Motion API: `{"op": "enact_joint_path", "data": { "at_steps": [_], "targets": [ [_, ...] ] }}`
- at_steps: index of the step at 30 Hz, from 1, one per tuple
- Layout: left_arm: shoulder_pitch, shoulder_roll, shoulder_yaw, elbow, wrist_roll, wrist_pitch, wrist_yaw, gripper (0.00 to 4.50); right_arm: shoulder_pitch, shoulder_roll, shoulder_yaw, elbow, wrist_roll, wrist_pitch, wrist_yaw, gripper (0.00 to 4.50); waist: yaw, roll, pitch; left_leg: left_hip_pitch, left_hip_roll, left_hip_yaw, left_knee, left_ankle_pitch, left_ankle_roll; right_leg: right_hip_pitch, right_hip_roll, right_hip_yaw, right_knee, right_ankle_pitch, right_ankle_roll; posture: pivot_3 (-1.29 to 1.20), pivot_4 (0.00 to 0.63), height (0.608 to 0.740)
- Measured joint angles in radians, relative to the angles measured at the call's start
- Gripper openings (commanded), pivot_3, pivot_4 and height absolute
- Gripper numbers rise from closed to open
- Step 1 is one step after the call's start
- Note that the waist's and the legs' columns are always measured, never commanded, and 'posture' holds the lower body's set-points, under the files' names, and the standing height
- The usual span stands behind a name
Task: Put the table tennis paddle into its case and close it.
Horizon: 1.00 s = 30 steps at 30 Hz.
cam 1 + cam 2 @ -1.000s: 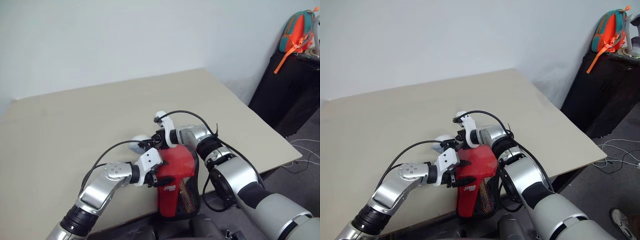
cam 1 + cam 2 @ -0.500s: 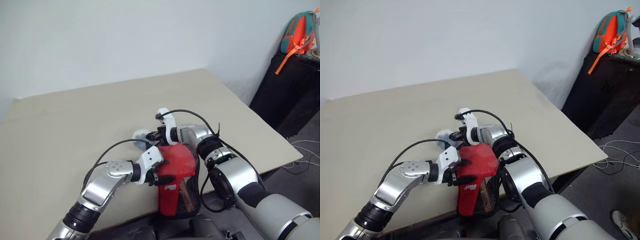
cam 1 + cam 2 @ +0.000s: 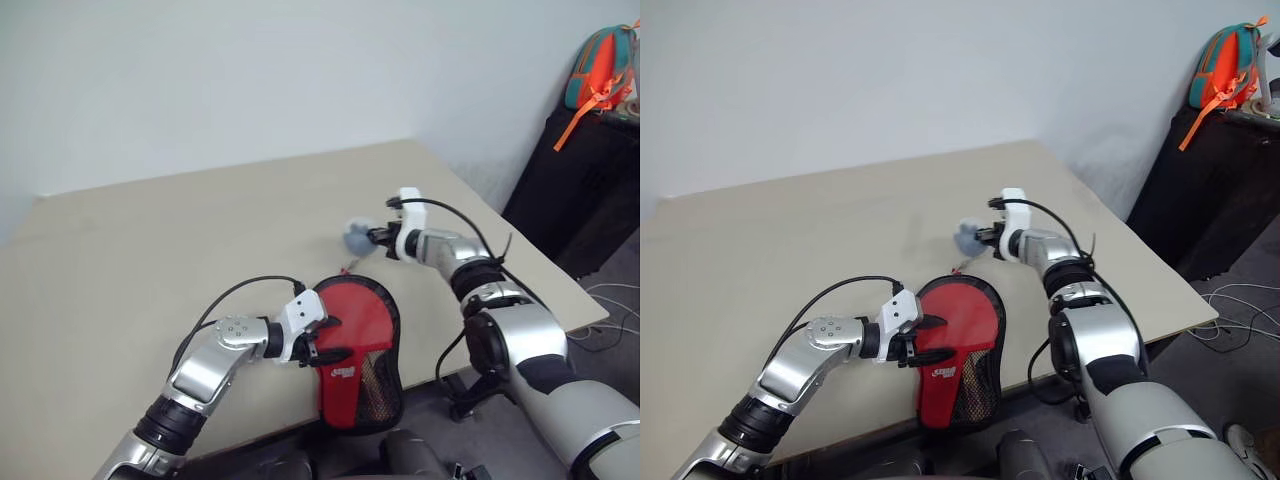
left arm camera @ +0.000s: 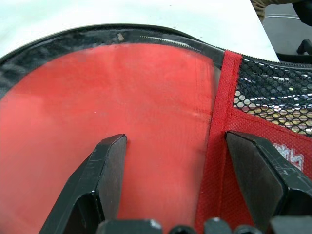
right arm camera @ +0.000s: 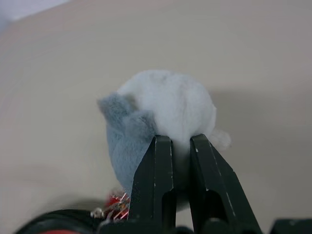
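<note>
Left arm comes in low from the near-left corner, elbow bent, silver forearm angled toward the middle of the table (image 3: 150,240), with a black cable looping over the wrist. The left gripper (image 3: 322,343) points right and a bit downward, and its black fingers (image 4: 105,165) stand wide apart, one on each side of the red band across the case's face, not pinching anything that I can see.

The case (image 3: 360,385) lies flat at the near edge of the table, its narrow end hanging a little over the edge. It's paddle-shaped fabric, red with a small white logo, black piping round the rim and a black mesh panel on the right side. The wrist view shows a smooth, slightly dusty red face inside the rounded end, which looks like the table tennis paddle (image 4: 122,112) sitting in the case, zipper teeth running open along the black rim. No handle visible, so can't say how far in it sits.

Right arm is stretched out forward over the table, its gripper just beyond the case's rounded end. The right gripper (image 3: 372,238) has its fingers clamped narrow on a small fuzzy ball (image 5: 161,122), soft and fluffy, white with a grey patch, held just above the beige tabletop.
</note>
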Motion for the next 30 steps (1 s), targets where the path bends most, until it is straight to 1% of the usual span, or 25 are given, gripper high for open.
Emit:
{"op": "enact_joint_path", "data": {
  "at_steps": [4,6,10,11,14,17,22,27,30],
  "targets": [
    [-0.007,-0.012,-0.006,0.027,0.003,-0.02,-0.002,3.4,0.089,-0.067,0.006,-0.082,0.001,0.049,0.057,0.01,0.002,0.0,0.0,0.005,-0.001,-0.001,0.001,0.0,0.0,0.007,-0.001,0.0,-0.002,-0.001,0.001,0.0,0.0,0.74],
    [-0.011,-0.017,-0.007,0.038,0.003,-0.028,-0.004,3.4,0.145,-0.099,0.011,-0.165,0.004,0.097,0.088,0.01,0.002,0.001,0.0,0.006,-0.002,-0.001,0.001,0.0,0.0,0.007,-0.001,0.0,-0.001,-0.001,0.001,0.0,0.0,0.74],
    [-0.022,-0.034,-0.02,0.063,0.006,-0.052,-0.005,3.4,0.33,-0.207,0.026,-0.488,0.047,0.268,0.177,0.01,0.023,0.001,0.0,0.005,-0.003,-0.001,0.003,0.0,-0.001,0.007,-0.002,0.001,-0.002,-0.003,0.003,0.0,0.0,0.74],
    [-0.023,-0.037,-0.022,0.069,0.006,-0.062,-0.006,3.4,0.401,-0.242,0.029,-0.611,0.071,0.329,0.199,0.01,0.026,0.001,0.0,0.005,-0.003,-0.001,0.003,0.0,-0.001,0.007,-0.002,0.001,-0.001,-0.003,0.003,0.0,0.0,0.74],
    [-0.023,-0.038,-0.024,0.083,0.007,-0.08,-0.007,3.4,0.522,-0.302,0.029,-0.809,0.114,0.431,0.223,0.01,0.028,0.001,0.0,0.007,-0.004,0.0,0.003,-0.001,-0.002,0.007,-0.003,0.001,-0.001,-0.003,0.004,0.0,0.0,0.74],
    [-0.026,-0.041,-0.026,0.095,0.007,-0.092,-0.012,3.4,0.653,-0.361,0.025,-0.999,0.168,0.513,0.243,0.01,0.031,0.001,0.0,0.009,-0.004,0.0,0.003,-0.005,-0.008,0.006,-0.004,0.0,-0.002,-0.004,0.005,0.0,0.0,0.74],
    [-0.029,-0.041,-0.027,0.099,0.007,-0.093,-0.021,3.4,0.803,-0.429,-0.011,-1.188,0.259,0.591,0.261,0.01,0.031,-0.002,0.001,0.009,-0.004,0.0,0.003,-0.006,-0.009,0.007,-0.005,0.0,-0.006,-0.005,0.005,0.0,0.0,0.74],
    [-0.037,-0.034,-0.03,0.101,0.008,-0.092,-0.038,3.4,0.931,-0.484,-0.069,-1.297,0.364,0.617,0.326,0.01,0.031,-0.003,0.002,0.008,-0.003,0.0,0.001,-0.006,-0.01,0.008,-0.006,-0.002,-0.015,-0.005,0.005,0.0,0.0,0.74],
    [-0.037,-0.028,-0.028,0.101,0.008,-0.091,-0.046,3.4,0.985,-0.503,-0.076,-1.352,0.415,0.629,0.349,0.01,0.028,-0.004,0.002,0.008,-0.003,0.001,0.001,-0.007,-0.01,0.008,-0.007,-0.002,-0.017,-0.005,0.006,0.0,0.0,0.74]
  ]
}}
